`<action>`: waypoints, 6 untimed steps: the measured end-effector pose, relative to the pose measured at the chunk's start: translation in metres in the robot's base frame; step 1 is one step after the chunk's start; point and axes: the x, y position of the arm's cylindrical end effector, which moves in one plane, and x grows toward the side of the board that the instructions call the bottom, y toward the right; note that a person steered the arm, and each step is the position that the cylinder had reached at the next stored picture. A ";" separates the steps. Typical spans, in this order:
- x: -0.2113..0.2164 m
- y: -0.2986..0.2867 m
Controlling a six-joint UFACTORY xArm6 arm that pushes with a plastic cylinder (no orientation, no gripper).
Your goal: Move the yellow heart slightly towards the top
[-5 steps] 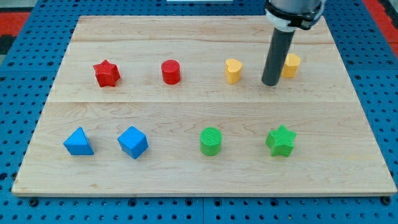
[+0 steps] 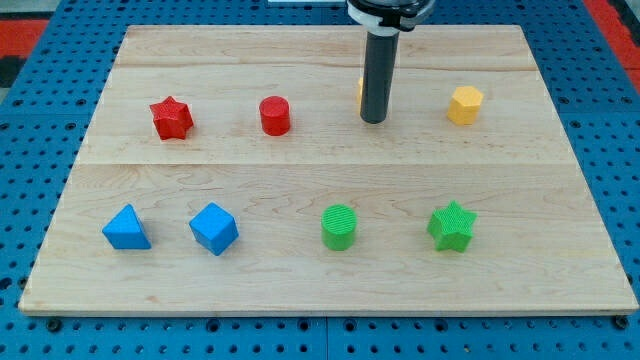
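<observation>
Yellow heart (image 2: 360,90) now shows only as a sliver at the rod's left edge: your tip (image 2: 373,120), which carries no claw, has crossed leftward from the yellow hexagon (image 2: 465,104), so the upward push looks begun.

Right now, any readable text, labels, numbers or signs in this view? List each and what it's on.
None: no words, numbers, brands or signs can be read.
Blocks, e.g. the red star and green star: plain, unmarked.
Wooden board: bare grain only.
Rod, with my tip in front of the mostly hidden yellow heart: no label visible.
</observation>
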 end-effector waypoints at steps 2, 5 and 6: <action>0.036 0.057; 0.000 0.131; 0.002 0.147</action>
